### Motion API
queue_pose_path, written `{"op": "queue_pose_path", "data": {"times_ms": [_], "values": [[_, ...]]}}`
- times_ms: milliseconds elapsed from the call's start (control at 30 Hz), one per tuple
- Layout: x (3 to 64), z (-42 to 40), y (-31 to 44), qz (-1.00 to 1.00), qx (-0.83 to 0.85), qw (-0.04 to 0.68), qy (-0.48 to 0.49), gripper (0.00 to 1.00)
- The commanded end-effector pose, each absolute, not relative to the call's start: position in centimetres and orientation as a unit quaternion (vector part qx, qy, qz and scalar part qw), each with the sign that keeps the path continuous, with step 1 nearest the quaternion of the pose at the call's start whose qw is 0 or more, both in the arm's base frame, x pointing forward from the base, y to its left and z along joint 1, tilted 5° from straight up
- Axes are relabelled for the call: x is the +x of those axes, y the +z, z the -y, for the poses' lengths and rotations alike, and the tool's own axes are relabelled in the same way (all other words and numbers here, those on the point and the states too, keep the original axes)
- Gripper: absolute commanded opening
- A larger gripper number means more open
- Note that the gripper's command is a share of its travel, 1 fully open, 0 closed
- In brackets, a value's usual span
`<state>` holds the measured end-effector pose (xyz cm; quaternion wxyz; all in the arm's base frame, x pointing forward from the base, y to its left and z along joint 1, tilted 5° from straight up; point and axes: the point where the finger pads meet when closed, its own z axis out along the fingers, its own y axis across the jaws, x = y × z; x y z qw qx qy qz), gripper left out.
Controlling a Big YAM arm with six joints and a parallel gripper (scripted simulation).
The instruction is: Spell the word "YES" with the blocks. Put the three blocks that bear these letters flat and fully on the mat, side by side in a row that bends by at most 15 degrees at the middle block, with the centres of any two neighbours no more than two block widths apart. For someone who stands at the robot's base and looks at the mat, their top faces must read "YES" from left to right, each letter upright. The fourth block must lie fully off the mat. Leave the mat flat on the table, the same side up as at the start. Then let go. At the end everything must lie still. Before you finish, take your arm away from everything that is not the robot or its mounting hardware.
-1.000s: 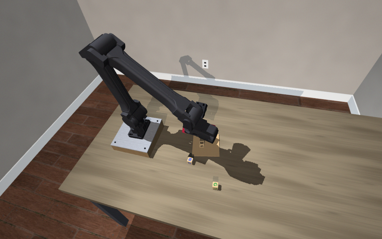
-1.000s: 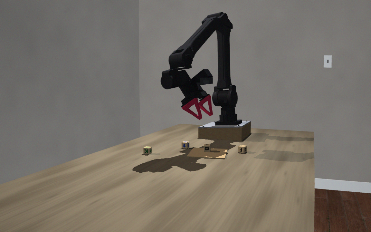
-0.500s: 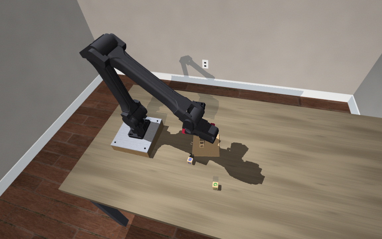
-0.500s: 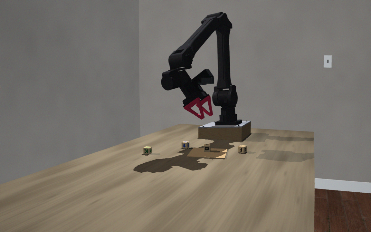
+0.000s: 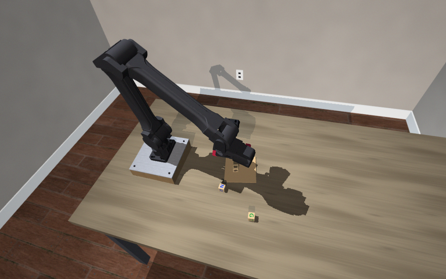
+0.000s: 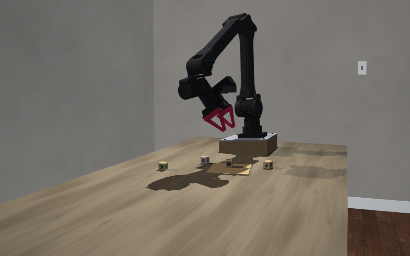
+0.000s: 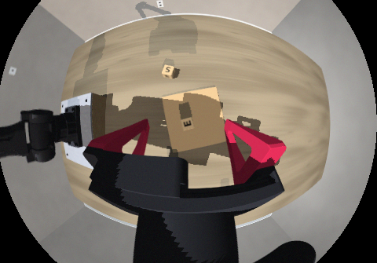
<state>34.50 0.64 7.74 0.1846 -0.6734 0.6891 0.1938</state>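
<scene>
Apparently spelling is barely begun: the fingers [image 5: 214, 152] [image 6: 222, 122] hang wide; the S block [image 6: 267, 164] [image 7: 169, 71] (eleven o'clock from the mat [image 5: 240, 176] [image 6: 219, 170] [image 7: 204, 137] in the wrist view) needs fetching.

The robot arm [image 5: 176, 97] [image 6: 247, 60] is matte black, with long, smooth tapering links and chunky rounded joint housings. Its gripper [image 6: 229, 129] [image 7: 187, 123] has crimson fingers [image 6: 214, 118] — open triangular frames, pointed at the tips. The base plate [image 5: 141, 166] [image 6: 229, 137] is silvery, dotted with dark screws — set on a brown block [image 5: 151, 175] [image 6: 243, 148].
</scene>
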Motion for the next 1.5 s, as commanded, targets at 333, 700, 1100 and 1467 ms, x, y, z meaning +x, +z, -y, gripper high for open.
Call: {"op": "queue_pose_path", "data": {"times_ms": [333, 700, 1100, 1467], "values": [[35.9, -0.5, 8.9, -0.682, -0.681, 0.193, 0.184, 1.0], [35.9, -0.5, 8.9, -0.682, -0.681, 0.193, 0.184, 1.0], [32.9, 7.2, 9.0, -0.837, -0.478, 0.244, 0.105, 1.0], [31.3, 9.9, 8.6, -0.886, -0.37, 0.266, 0.078, 1.0]]}}
